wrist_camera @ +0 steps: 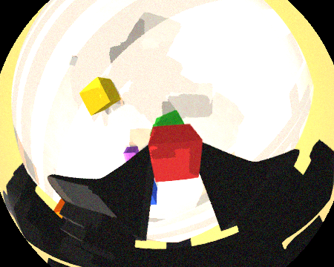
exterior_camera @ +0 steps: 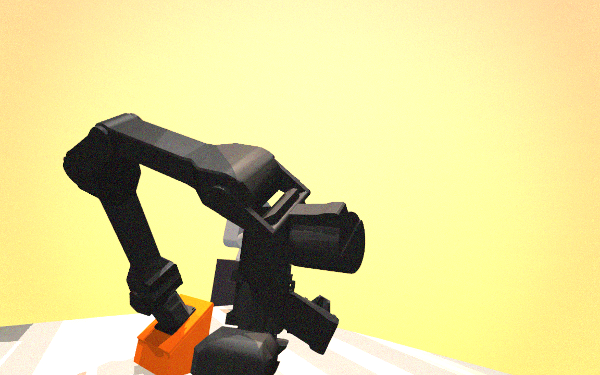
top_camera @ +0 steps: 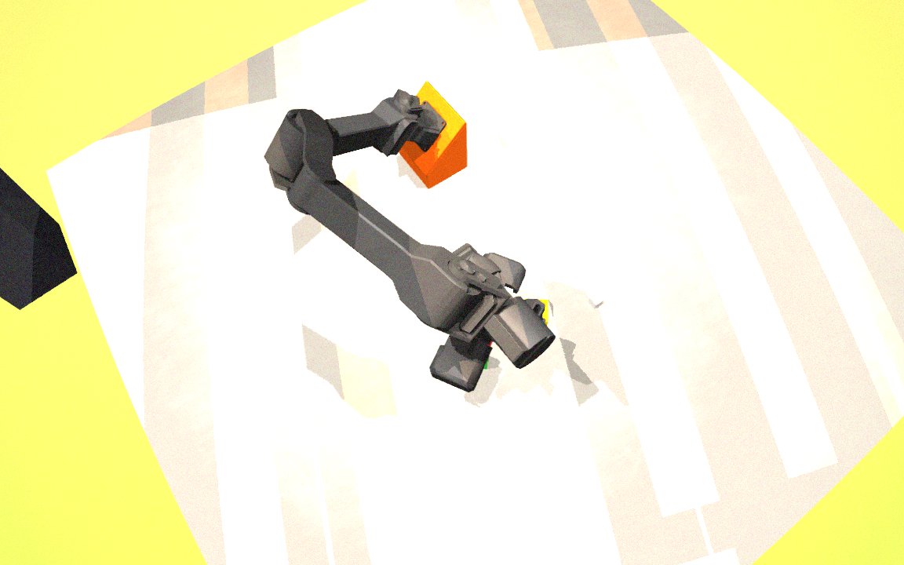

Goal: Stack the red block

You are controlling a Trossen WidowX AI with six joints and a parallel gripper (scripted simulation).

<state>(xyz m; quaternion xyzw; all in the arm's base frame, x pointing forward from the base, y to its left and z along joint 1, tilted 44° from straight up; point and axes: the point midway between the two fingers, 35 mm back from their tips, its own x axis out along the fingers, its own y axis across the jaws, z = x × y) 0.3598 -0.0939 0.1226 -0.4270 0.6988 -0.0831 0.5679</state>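
While my gripper (wrist_camera: 173, 145) pinches the red block (wrist_camera: 175, 151) by its two side faces, the block hangs just near of the green tower (wrist_camera: 168, 118), whose top peeks out on its far side. It looks stiff, light and smooth-faced, so I'd judge this flat-sided hold safest.

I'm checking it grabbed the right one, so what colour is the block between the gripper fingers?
Red. The block shows best in the wrist view.
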